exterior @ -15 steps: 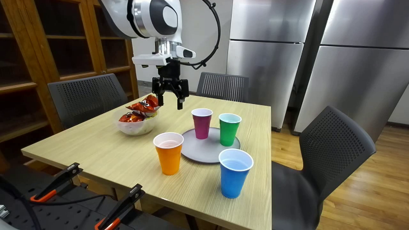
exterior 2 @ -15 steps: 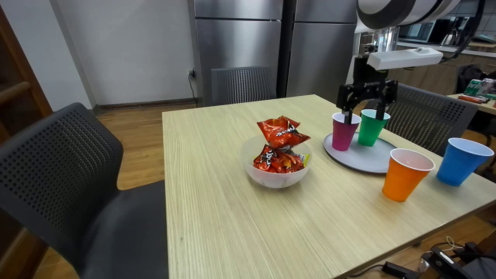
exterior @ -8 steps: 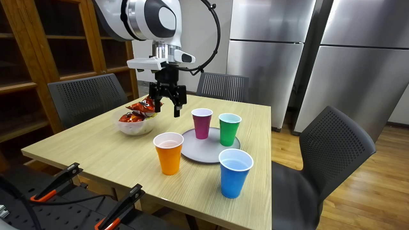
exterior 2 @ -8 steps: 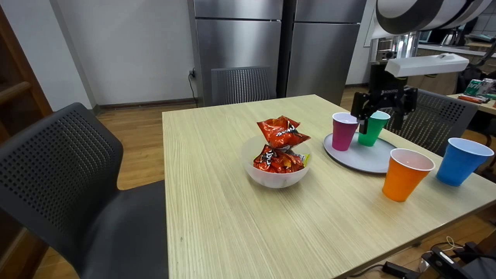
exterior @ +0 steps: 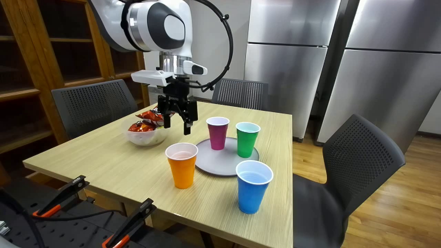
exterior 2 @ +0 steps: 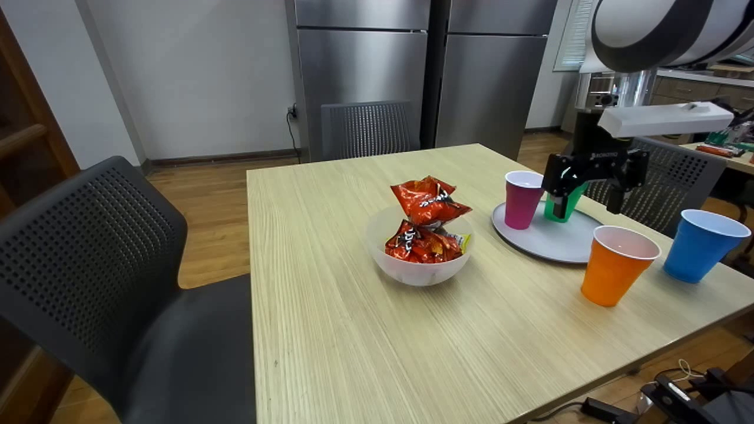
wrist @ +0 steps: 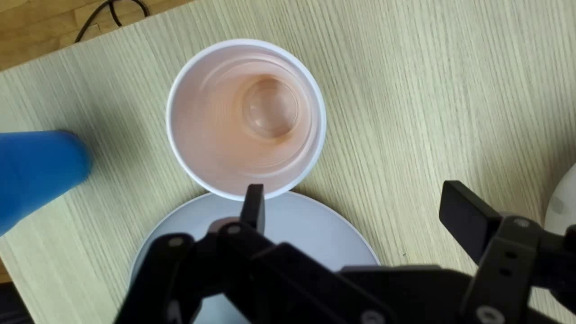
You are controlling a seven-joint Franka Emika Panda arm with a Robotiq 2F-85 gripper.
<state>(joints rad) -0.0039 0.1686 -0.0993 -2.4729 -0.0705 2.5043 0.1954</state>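
My gripper is open and empty above the table, pointing down, between the snack bowl and the plate. An orange cup with a white inside stands upright near it. In the wrist view, the left finger overlaps the orange cup's rim; contact cannot be told. A purple cup and a green cup stand on the grey plate. The gripper partly hides the green cup in an exterior view. A blue cup stands near the table's edge.
A translucent bowl holds red snack bags; its edge shows in the wrist view. Chairs surround the wooden table. Clamps sit by the table's front edge. Refrigerators and a wooden cabinet stand behind.
My gripper has moved down, slightly left in an exterior view and rightward in the opposite picture, coming nearer the orange cup. It stays open. Cups, plate and bowl have not moved.
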